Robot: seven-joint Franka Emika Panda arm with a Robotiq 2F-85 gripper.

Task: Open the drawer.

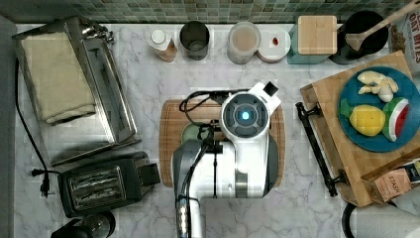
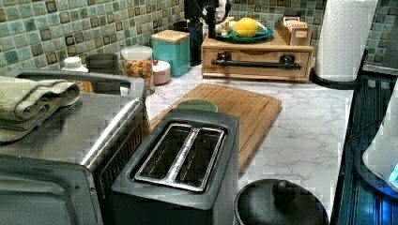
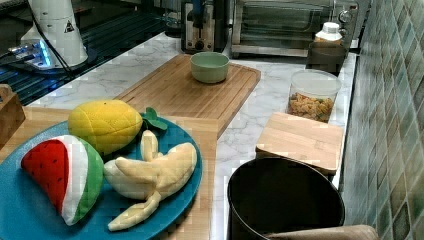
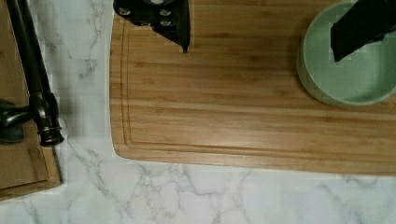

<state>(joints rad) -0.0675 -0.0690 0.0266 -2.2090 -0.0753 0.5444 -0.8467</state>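
Two black gripper fingers [image 4: 163, 21] frame my wrist view, spread wide apart with nothing between them; the gripper [image 4: 261, 32] hangs open over the grooved bamboo cutting board [image 4: 243, 102]. One pale green ceramic bowl [image 4: 348, 70] sits on that board, partly under one finger.

I count one drawer [image 2: 257, 62], a shallow light-wood unit with a long black metal bar handle [image 2: 256, 62] across its front panel. It looks shut, its front flush with the wooden slab above. In the top view it lies at the top view's right, well apart from my white arm [image 1: 246, 144], with bare marble countertop [image 1: 297, 198] between board and handle.

On the slab rests one round blue plate [image 3: 175, 185] carrying three plush foods: one yellow pineapple-like fruit [image 3: 105, 125], one watermelon slice [image 3: 62, 175] and one peeled banana [image 3: 150, 175]. A small wooden box of tea [image 2: 293, 29] stands beside it; I read "STASH" on a packet in the top view. A cereal box [image 1: 408, 27] reads "OAT BITES".

Elsewhere I count one black two-slot toaster [image 2: 180, 159], one steel toaster oven [image 1: 74, 89] with a folded beige towel [image 1: 57, 74] on top, one paper towel roll [image 2: 347, 37], and one clear cereal-filled jar [image 3: 312, 97].
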